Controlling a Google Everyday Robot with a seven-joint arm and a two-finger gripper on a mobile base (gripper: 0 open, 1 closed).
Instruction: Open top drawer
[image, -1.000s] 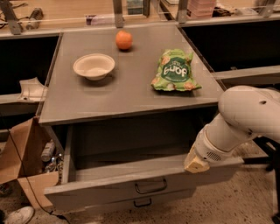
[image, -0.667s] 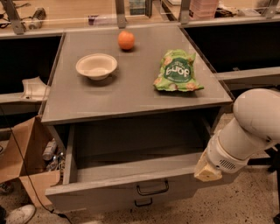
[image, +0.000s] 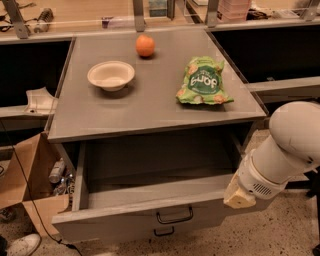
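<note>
The top drawer (image: 115, 220) of the grey metal cabinet stands pulled far out. Its deep grey box is open to view and looks empty. Its black bar handle (image: 174, 216) is at mid-front. A second, smaller black handle (image: 164, 231) shows just below it on a lower drawer. My white arm (image: 287, 150) comes in from the right. My gripper (image: 238, 197) is at the arm's beige end, by the drawer's front right corner and clear of the handle.
On the cabinet top (image: 150, 107) sit a cream bowl (image: 111, 75), an orange (image: 145, 45) and a green snack bag (image: 203, 81). An open cardboard box (image: 30, 185) with bottles stands on the floor at left. A shoe (image: 22, 245) is at bottom left.
My arm has moved right and slightly to the front, by the drawer's front right corner. The drawer stays pulled out as before.
</note>
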